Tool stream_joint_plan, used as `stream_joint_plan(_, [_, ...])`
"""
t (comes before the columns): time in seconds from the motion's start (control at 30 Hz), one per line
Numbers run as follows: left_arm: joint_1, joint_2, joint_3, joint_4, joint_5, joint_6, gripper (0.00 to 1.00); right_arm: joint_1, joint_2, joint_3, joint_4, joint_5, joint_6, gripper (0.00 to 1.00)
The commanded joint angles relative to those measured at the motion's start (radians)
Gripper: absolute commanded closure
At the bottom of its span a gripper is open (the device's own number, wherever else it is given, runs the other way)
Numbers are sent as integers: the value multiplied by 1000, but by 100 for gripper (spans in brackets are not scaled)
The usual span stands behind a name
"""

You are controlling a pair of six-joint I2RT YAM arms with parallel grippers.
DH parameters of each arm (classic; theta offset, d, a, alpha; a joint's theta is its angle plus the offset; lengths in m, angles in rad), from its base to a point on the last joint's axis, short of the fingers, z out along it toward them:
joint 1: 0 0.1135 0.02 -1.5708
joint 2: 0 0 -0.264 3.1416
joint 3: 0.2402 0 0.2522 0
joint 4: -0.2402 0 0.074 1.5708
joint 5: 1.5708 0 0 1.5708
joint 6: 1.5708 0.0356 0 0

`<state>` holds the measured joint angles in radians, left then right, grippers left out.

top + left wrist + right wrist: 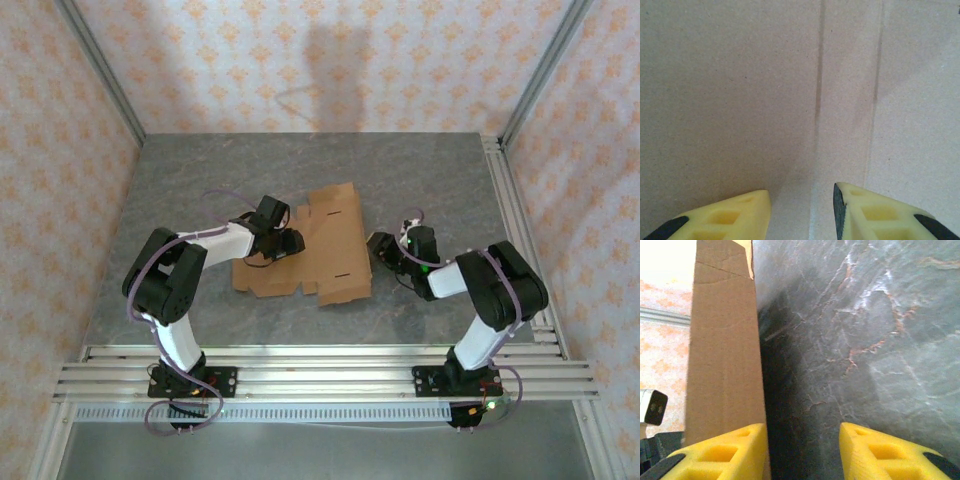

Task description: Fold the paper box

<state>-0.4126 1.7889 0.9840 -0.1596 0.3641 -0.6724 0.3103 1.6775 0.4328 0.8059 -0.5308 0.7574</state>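
- Paper box [318, 250]: a brown cardboard blank, mostly unfolded, lying on the grey marbled table [430, 180]. It sits between the two grippers, and its widest stretch runs from one to the other.
- Left gripper [284, 243]: poised over the box's left portion, so it is the nearer arm to the main panels. In the left wrist view the left gripper [801, 197] has its yellow fingers [740, 212] moderately parted with nothing between them. The paper box [730, 90] lies directly beneath.
- Crease lines [818, 75]: two parallel scores on the box run straight away from the left gripper, one roughly in line with the gap between its fingers.
- Right gripper [386, 250]: at the box's right edge, on the table side.
- In the right wrist view the right gripper [801, 432] is open and empty, with bare table [870, 340] in its gap.
- The paper box [722, 350] edge lies along one finger [725, 450]; contact cannot be confirmed.
- Judgement: the next fold probably depends on that right edge being just beside the right gripper, not within it.
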Motion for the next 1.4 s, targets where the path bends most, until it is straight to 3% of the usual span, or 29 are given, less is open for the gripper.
stream_joint_plan(0.0, [-11, 27, -25, -48, 13, 17, 60, -9, -66, -16, -99, 71, -37, 56])
stream_joint_plan(0.4, [-11, 35, -25, -42, 18, 14, 60, -4, 0, 14, -34, -73, -34, 54])
stream_joint_plan(0.8, [-13, 33, -28, -44, 17, 17, 60, 73, 87, 91, -32, -103, -36, 59])
stream_joint_plan(1.2, [-13, 35, -27, -41, 18, 16, 60, 79, 75, 114, -29, -137, -29, 87])
stream_joint_plan(1.37, [-12, 34, -29, -40, 18, 16, 60, 80, 23, 119, -116, -107, -77, 87])
